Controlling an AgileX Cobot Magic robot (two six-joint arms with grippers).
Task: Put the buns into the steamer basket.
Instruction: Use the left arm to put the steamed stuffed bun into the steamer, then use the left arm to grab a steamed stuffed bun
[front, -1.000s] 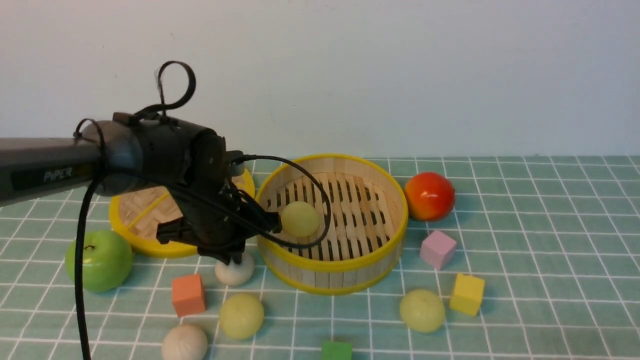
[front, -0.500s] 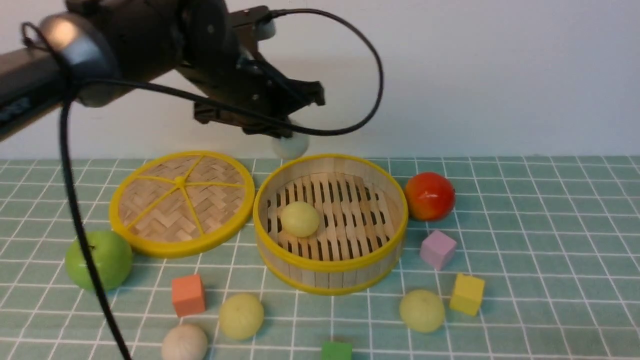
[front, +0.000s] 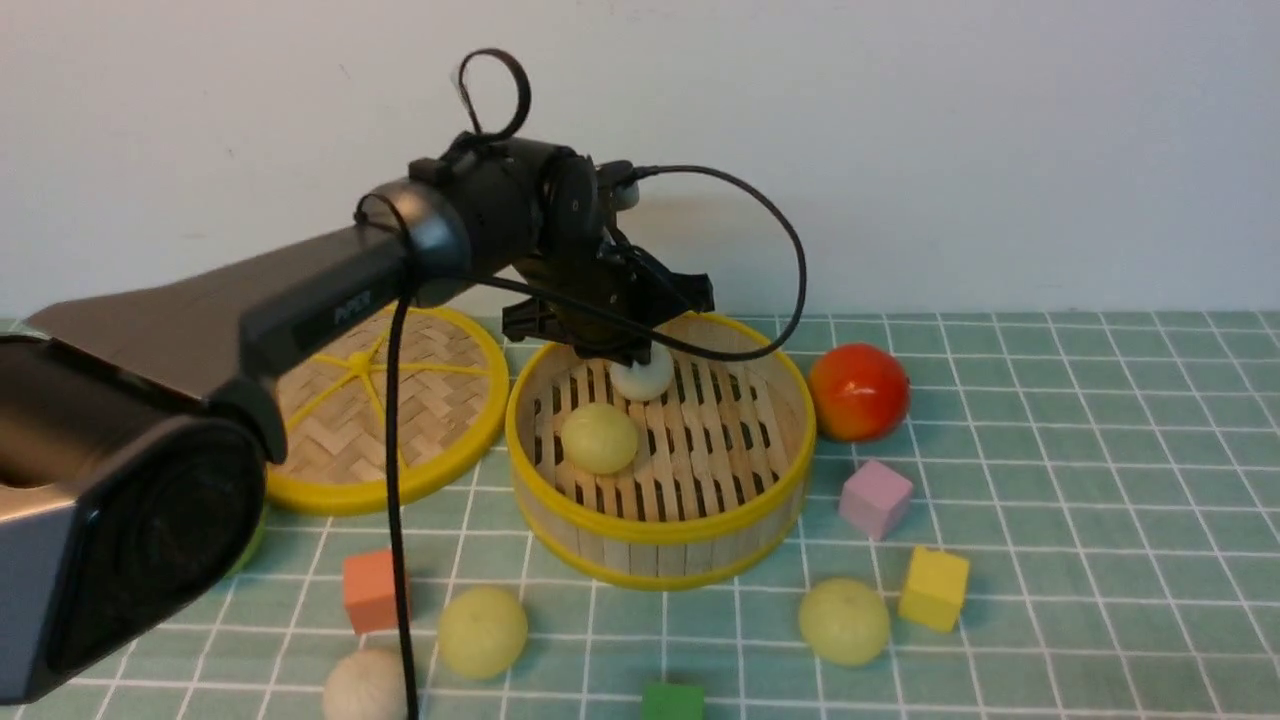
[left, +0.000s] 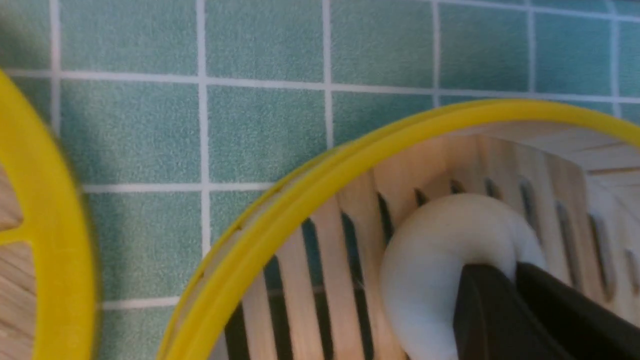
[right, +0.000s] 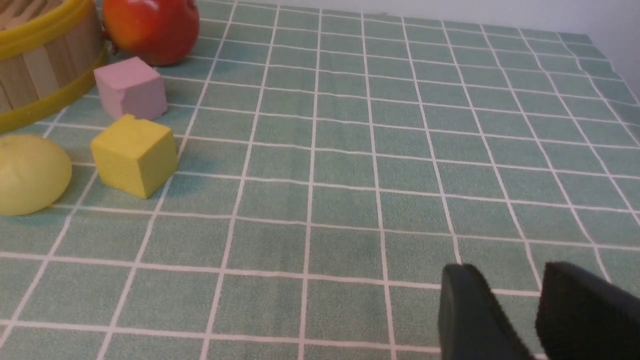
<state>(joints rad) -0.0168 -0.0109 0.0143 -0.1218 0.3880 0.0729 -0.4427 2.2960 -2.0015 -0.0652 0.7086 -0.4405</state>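
One yellow-green bun (front: 599, 438) sits in the steamer basket (front: 660, 535); left gripper (front: 630, 355) pinches an off-white bun (front: 643, 380) low by its far wall, probably for a gentle drop, right gripper (right: 510, 280) gapes empty.

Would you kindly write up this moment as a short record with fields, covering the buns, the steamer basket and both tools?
steamer basket: upright, lid off
left tool: shut on the off-white bun, low over the basket's far slats
inside yellow-green bun: resting on the slats
right tool: open, holding nothing
buns outside: left yellow-green bun, right yellow-green bun, front off-white bun, all nearer than the basket
woven lid: flat, on the basket's left
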